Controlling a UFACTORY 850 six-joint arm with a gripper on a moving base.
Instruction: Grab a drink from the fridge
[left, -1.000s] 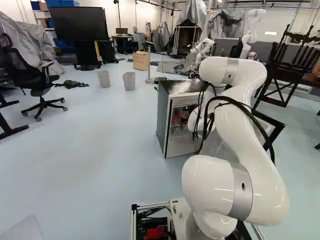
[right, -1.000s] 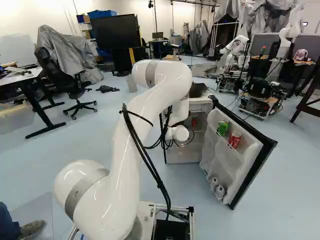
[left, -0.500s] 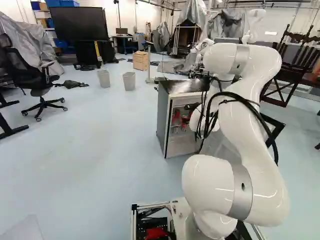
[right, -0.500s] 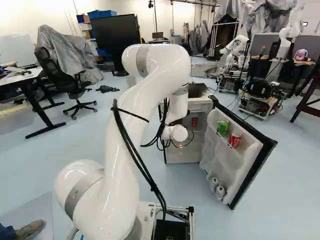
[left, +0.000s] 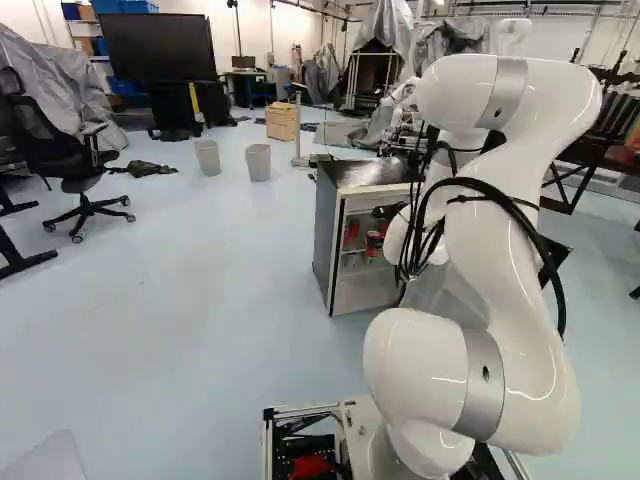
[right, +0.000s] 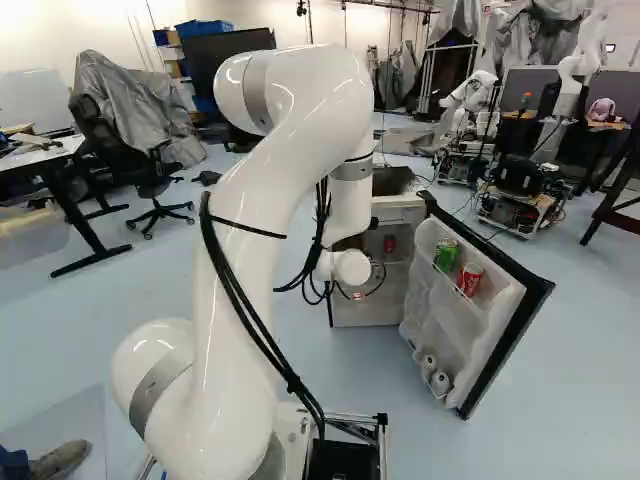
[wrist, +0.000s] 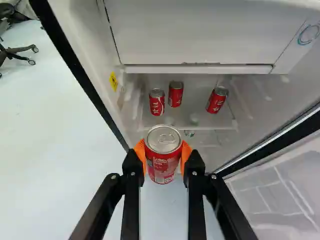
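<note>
Red can (wrist: 163, 155) is pinched between both pads of the gripper (left: 376, 241), fingers apart by just its width, so yeah, got one. It's on the near side of the fridge (left: 323, 240) shelf's front edge. Behind that edge, two spares (wrist: 157, 102) stand close together, third can (wrist: 217, 100) nearer the door (right: 438, 340), which has green (right: 446, 255) and red ones (right: 470, 280) racked up top.

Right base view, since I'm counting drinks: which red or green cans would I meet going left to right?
Red can inside the fridge, green can on the fridge door, second red can beside it.
</note>
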